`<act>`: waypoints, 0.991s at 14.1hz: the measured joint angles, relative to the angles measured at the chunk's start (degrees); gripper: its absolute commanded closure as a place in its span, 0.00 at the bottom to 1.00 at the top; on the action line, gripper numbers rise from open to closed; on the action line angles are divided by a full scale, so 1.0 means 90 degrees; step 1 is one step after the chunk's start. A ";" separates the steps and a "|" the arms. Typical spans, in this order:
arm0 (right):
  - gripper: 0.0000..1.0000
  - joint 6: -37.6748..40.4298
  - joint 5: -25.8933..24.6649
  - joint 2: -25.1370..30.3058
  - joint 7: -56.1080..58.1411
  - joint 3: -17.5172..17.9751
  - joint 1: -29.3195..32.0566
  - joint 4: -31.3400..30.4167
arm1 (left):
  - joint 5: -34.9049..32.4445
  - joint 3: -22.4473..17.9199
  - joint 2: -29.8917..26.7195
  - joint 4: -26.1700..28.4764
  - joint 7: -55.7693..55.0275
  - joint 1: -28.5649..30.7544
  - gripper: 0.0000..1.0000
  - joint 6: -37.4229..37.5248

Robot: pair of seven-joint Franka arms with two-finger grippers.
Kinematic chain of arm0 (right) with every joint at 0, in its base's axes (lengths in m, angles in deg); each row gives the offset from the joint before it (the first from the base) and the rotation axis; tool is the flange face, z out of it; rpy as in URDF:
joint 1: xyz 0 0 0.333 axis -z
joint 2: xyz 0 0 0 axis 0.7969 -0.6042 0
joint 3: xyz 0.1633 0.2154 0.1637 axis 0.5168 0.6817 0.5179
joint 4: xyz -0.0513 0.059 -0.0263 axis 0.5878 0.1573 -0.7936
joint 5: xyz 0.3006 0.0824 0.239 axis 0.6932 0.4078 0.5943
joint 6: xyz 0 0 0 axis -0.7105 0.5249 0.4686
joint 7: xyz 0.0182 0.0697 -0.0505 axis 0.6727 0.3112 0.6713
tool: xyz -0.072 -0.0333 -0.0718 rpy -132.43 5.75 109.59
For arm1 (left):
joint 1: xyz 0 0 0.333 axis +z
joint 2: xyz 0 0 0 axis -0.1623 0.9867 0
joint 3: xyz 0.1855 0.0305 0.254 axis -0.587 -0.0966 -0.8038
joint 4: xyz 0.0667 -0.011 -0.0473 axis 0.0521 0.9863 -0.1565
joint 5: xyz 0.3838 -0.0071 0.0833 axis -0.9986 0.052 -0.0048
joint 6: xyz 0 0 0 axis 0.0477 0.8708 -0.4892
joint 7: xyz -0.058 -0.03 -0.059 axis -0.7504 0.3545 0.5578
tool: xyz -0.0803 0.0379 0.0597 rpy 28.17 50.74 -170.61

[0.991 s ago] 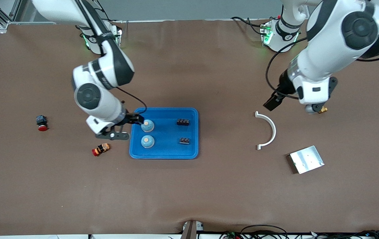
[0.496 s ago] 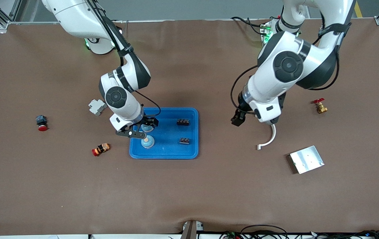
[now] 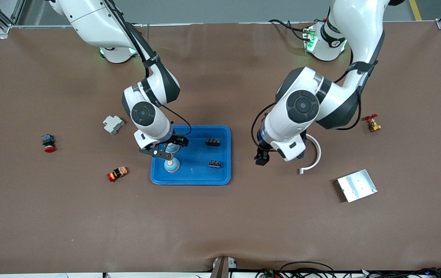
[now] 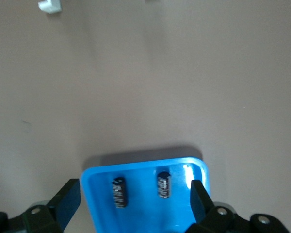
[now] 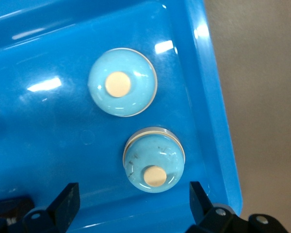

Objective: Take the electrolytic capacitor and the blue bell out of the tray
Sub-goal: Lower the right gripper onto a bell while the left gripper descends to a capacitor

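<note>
Blue tray [image 3: 197, 178] sitting mid-table, holding two blue bells [image 5: 122, 89] [image 5: 153, 160] at the right arm's end and two black capacitors [image 4: 119, 191] [image 4: 164, 183] at the other. Right gripper [image 3: 169, 148] hanging over the bells, jaws spread wide, gripping nothing. Left gripper [image 3: 263, 157] hovering over bare table beside the tray, likewise wide and empty. White curved bracket [image 3: 314, 154] lying partly under the left arm. Metal plate [image 3: 356, 185], brass valve [image 3: 372, 123], grey clip [image 3: 113, 124], red buttons [image 3: 48, 142] [image 3: 116, 173] lying scattered.

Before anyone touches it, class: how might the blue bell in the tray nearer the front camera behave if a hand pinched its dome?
The bell looks smooth and glossy, so fingers may slip off its rounded dome. Its broad flat base suggests it would slide on the tray rather than tip or roll.
</note>
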 measured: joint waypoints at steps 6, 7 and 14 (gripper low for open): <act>0.00 -0.0351 -0.0008 -0.0305 -0.2041 0.0002 0.0000 0.0041 | -0.0478 -0.0252 0.0664 -0.0347 -0.1004 -0.0561 0.00 -0.0731; 0.00 -0.0353 -0.0008 -0.0327 -0.2106 0.0002 0.0001 0.0053 | -0.0486 -0.0484 0.0778 -0.0389 -0.1083 -0.0806 0.00 -0.0896; 0.00 -0.0353 -0.0008 -0.0393 -0.2184 -0.0001 0.0001 0.0062 | -0.0488 -0.1520 0.1713 -0.0821 -0.1434 -0.1996 0.00 -0.1938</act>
